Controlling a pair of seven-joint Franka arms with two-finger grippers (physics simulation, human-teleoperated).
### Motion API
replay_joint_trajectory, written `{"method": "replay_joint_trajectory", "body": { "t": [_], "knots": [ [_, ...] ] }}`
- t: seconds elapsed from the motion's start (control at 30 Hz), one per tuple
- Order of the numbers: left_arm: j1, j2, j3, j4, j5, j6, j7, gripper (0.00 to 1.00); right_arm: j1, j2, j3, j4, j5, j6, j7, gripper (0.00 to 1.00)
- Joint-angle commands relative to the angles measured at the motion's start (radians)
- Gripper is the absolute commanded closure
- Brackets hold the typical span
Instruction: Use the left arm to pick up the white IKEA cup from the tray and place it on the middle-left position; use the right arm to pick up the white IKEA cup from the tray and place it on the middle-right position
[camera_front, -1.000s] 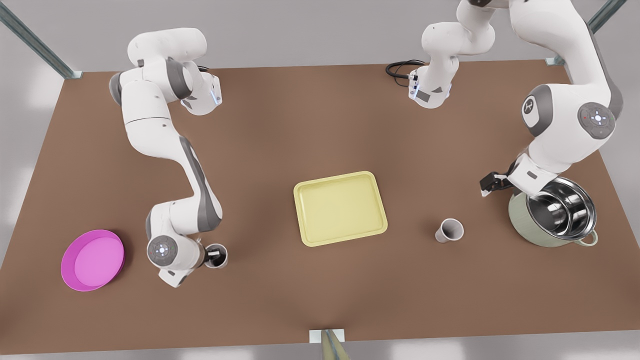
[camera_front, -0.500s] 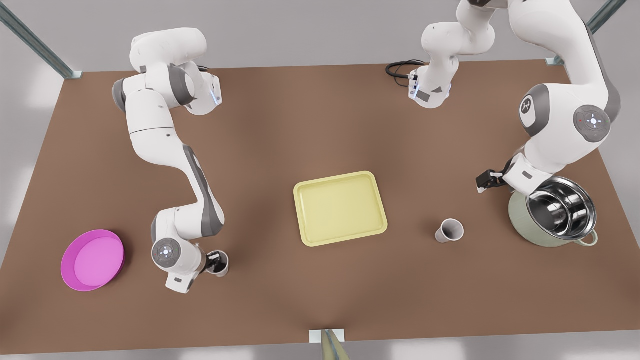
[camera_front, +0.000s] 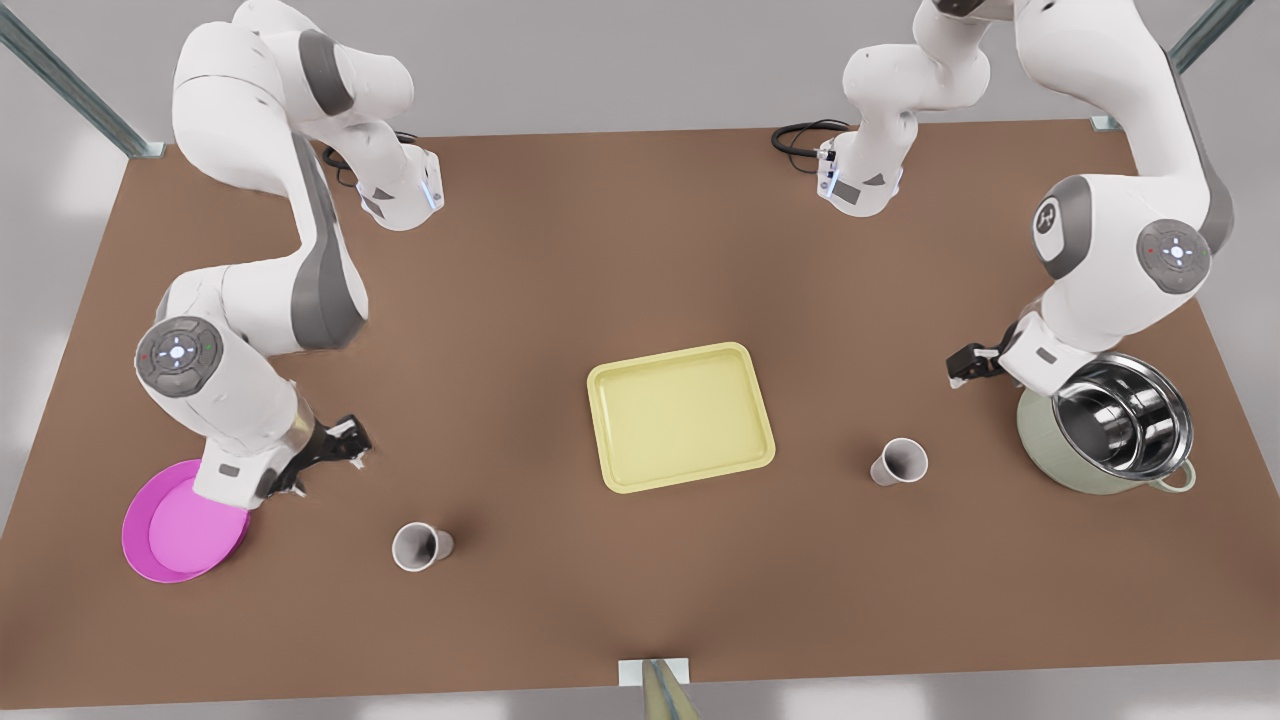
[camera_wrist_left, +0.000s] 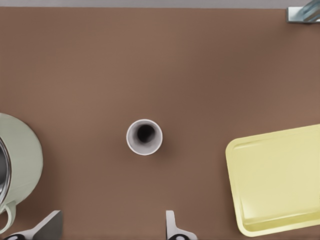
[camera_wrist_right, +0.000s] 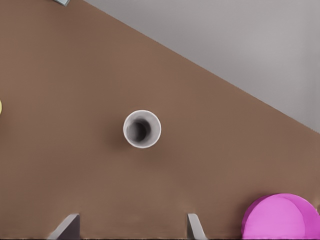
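Arm shells: glossy white, rounded links — grey bands at the joints.
Joint caps: grey discs with small lit dots.
Hand fingers: dark.
Cable: black, looped beside one base.

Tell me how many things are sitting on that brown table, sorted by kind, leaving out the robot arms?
White cups: 2, one near the pink plate, one near the pot
Yellow tray: 1
Pink plate: 1
Pot with a shiny metal inside: 1
Total: 5
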Motion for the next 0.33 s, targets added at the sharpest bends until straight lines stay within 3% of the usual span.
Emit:
{"method": "replay_joint_trajectory", "body": {
  "t": [0.0,0.07,0.3],
  "knots": [
    [-0.006,-0.001,-0.001,0.001,0.000,-0.011,-0.013,0.00,-0.028,-0.019,-0.011,-0.006,-0.031,-0.324,0.062,0.00],
    [-0.006,-0.001,-0.001,0.002,-0.018,-0.004,-0.004,0.00,-0.093,-0.004,-0.009,-0.009,-0.024,-0.407,0.073,0.00],
    [-0.008,0.001,-0.002,0.002,-0.040,0.012,0.025,0.00,-0.085,-0.002,-0.003,-0.009,-0.025,-0.394,0.105,0.00]
  ]
}}
